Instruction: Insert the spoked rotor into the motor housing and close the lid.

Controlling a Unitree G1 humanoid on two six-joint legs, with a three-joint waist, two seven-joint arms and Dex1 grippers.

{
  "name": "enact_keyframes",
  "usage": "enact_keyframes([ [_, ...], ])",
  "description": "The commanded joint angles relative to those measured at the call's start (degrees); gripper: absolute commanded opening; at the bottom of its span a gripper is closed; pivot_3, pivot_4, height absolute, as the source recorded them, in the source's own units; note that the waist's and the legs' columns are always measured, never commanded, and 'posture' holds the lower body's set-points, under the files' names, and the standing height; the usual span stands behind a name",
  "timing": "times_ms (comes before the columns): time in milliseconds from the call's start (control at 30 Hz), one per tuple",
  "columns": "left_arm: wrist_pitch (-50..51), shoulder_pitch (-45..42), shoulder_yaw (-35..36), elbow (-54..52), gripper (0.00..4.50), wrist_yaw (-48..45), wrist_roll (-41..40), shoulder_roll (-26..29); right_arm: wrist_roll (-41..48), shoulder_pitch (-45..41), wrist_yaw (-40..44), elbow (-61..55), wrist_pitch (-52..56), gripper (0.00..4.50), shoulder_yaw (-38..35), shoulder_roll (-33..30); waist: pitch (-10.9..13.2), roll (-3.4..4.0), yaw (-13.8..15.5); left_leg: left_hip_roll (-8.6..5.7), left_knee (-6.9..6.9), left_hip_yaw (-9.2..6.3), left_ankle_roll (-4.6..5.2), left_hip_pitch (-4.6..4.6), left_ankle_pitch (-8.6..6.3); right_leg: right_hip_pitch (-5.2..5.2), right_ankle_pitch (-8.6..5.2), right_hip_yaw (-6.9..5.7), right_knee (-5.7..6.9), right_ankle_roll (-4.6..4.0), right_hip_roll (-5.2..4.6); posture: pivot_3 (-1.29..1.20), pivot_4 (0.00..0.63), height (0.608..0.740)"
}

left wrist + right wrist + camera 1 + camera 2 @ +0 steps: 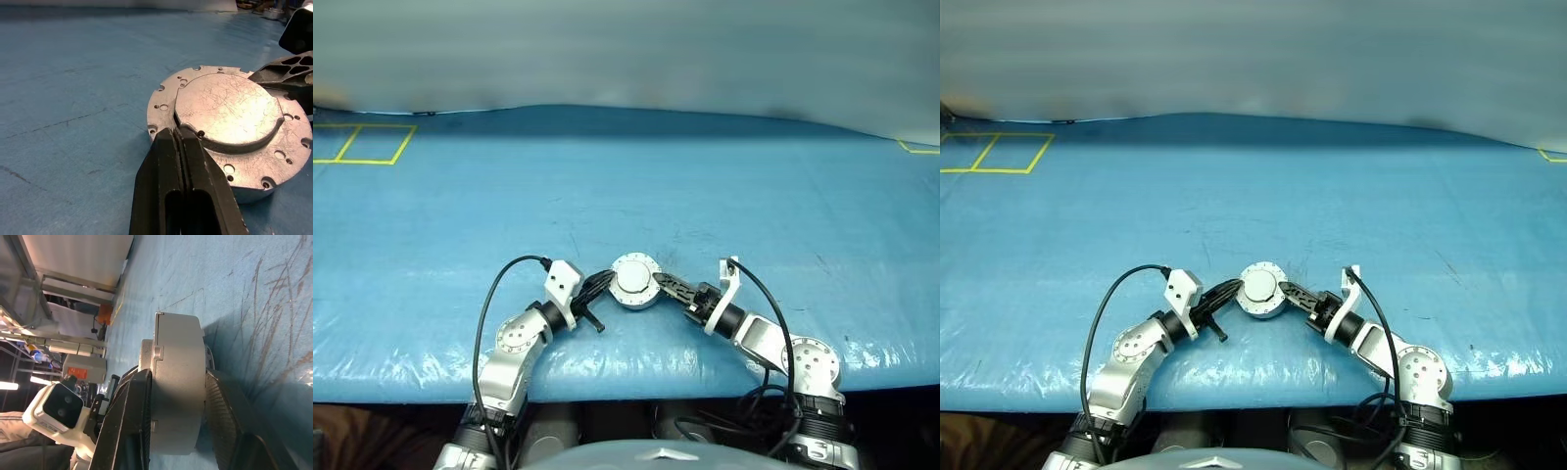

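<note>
Surface: broad blue plastic-sheeted table [626,186], scuffed with thin dark scratches; yellow taped squares [362,144] at its 10 o'clock corner, another yellow mark at 2 o'clock.
Room: pale grey wall behind the table; the right wrist view glimpses metal shelving and an orange-labelled box beyond the table's edge.
Motor housing: round shallow grey metal casing [635,281], lying near the table's 6 o'clock edge between both arms (windings hidden).
Lid: round smooth plain-grey metal disc [227,110], lying flat down on the housing, so the rotor, judged from this, sits inside already.
Right gripper: black two-finger gripper [178,431] at the housing's 3 o'clock, clamped across the casing top to bottom.
Left gripper: black two-finger gripper [182,134], fingers pressed together, tips resting on the lid's edge at 9 o'clock.
Risk: a sideways push from the left tips could skid the casing if the clamp slips; releasing carelessly might lift the lid off its seat.
</note>
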Motion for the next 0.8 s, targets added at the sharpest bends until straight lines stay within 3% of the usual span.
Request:
enact_keyframes([
  [33, 4.5, 1.1, 5.2, -5.1, 0.00, 2.1, -9.5, -3.5, 3.5, -1.4, -2.3, 0.4, -2.2, 1.20, -3.8, 1.8, 0.0, 0.01, 0.0, 0.01, 0.01, -0.04, 0.00, -0.11, 0.00, -0.09, 0.01, -0.05, 0.00, 0.01, 0.02, 0.00, 0.150, 0.740],
  [267, 13.9, 2.3, 11.1, -10.9, 0.00, 5.0, -22.4, -7.7, 9.0, -4.6, -6.3, -2.5, -7.0, 1.20, -6.4, 7.5, 0.2, 0.19, -0.2, -0.03, 0.03, -0.17, 0.03, -0.44, 0.00, -0.25, 0.24, -0.20, -0.07, 0.41, 0.12, 0.00, 0.150, 0.740],
  [467, 15.7, 2.4, 10.7, -12.6, 0.00, 4.2, -24.4, -7.7, 12.9, -6.4, -8.3, -5.5, -8.9, 1.20, -5.5, 10.4, 0.2, 0.26, -0.7, -0.04, 0.07, -0.19, 0.04, -0.44, 0.00, -0.23, 0.25, -0.21, -0.06, 0.44, 0.18, 0.00, 0.150, 0.740],
  [567, 16.9, 1.8, 10.5, -12.3, 0.62, 2.5, -28.2, -9.3, 14.1, -8.1, -10.5, -7.1, -10.9, 1.20, -4.4, 12.5, 0.3, 0.33, -0.9, -0.04, 0.07, -0.20, 0.03, -0.44, 0.00, -0.23, 0.25, -0.23, -0.06, 0.42, 0.20, 0.00, 0.150, 0.740],
  [800, 22.6, 0.7, 11.2, -12.5, 2.90, 3.1, -36.3, -12.4, 16.1, -9.0, -11.1, -8.7, -11.0, 1.20, -1.4, 12.6, 0.3, 0.33, -1.3, -0.04, 0.09, -0.26, 0.04, -0.46, 0.00, -0.22, 0.24, -0.28, -0.06, 0.42, 0.19, 0.00, 0.150, 0.740],
])
